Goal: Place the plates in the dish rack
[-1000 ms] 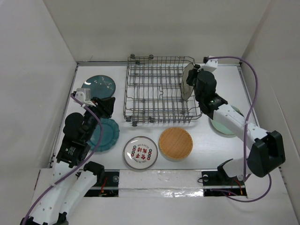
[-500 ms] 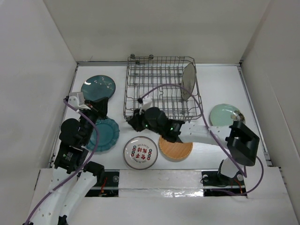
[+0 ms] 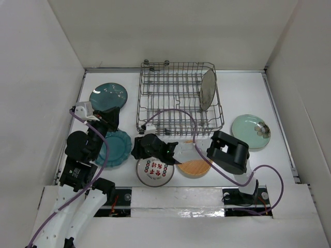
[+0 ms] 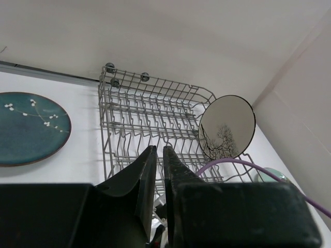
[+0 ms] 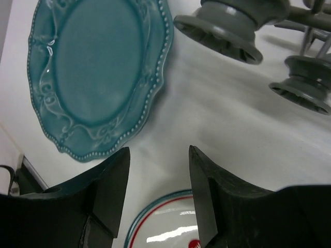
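Note:
The dish rack (image 3: 176, 101) stands at the back centre, and a beige-grey plate (image 3: 208, 89) stands upright in its right end. The other plates lie flat on the table: dark teal speckled (image 3: 108, 96), teal scalloped (image 3: 118, 147), white patterned (image 3: 155, 173), tan-orange (image 3: 196, 166), pale green (image 3: 250, 131). My right gripper (image 3: 136, 150) hangs open between the scalloped plate (image 5: 98, 72) and the white plate's rim (image 5: 170, 222), holding nothing. My left gripper (image 3: 111, 117) hovers between the two teal plates. Its jaws are nearly together and empty, pointing at the rack (image 4: 155, 113).
The right arm lies folded low across the table's front, its elbow (image 3: 227, 152) partly over the tan-orange plate. A purple cable (image 3: 176, 112) arcs over the rack's front. The rack's round feet (image 5: 222, 26) are just beyond my right gripper. White walls close in the table.
The right arm left the upright plate in the rack, swung down to the front left and opened its jaws there. The left gripper shifted slightly left and its jaws narrowed.

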Tool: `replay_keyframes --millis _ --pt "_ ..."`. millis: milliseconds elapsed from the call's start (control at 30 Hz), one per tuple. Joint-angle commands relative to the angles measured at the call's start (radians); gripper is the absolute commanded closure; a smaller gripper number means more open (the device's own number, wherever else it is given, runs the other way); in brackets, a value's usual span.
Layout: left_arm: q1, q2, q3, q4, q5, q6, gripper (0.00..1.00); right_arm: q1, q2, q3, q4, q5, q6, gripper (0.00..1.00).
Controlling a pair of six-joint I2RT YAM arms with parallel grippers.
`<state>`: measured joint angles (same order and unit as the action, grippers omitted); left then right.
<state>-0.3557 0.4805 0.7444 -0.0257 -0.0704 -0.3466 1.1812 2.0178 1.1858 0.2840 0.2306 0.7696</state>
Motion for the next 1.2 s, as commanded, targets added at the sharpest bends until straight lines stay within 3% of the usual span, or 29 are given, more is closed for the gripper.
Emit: replay_keyframes --millis 0,667,800,967,1033,1167 --pt "0.003 -0.008 -0.005 0.061 0.021 0.000 0.91 0.006 0.025 0.096 0.058 0.033 0.066 0.45" --pt "0.003 -0.028 -0.010 0.064 0.040 -0.005 0.89 0.006 0.226 0.241 0.035 -0.005 0.135 0.46" --pt "0.003 -0.026 -0.011 0.066 0.046 -0.003 0.89 0.006 0.242 0.255 0.038 -0.016 0.140 0.66" --pt "0.003 -0.020 -0.011 0.067 0.047 -0.006 0.89 0.006 0.226 0.236 0.082 -0.005 0.135 0.83" --pt "0.003 -0.019 -0.011 0.067 0.049 -0.006 0.89 0.006 0.208 0.206 0.128 -0.008 0.135 0.95" --pt "0.003 -0.013 -0.013 0.067 0.049 -0.005 0.89 0.006 0.157 0.167 0.204 -0.019 0.108 1.00"
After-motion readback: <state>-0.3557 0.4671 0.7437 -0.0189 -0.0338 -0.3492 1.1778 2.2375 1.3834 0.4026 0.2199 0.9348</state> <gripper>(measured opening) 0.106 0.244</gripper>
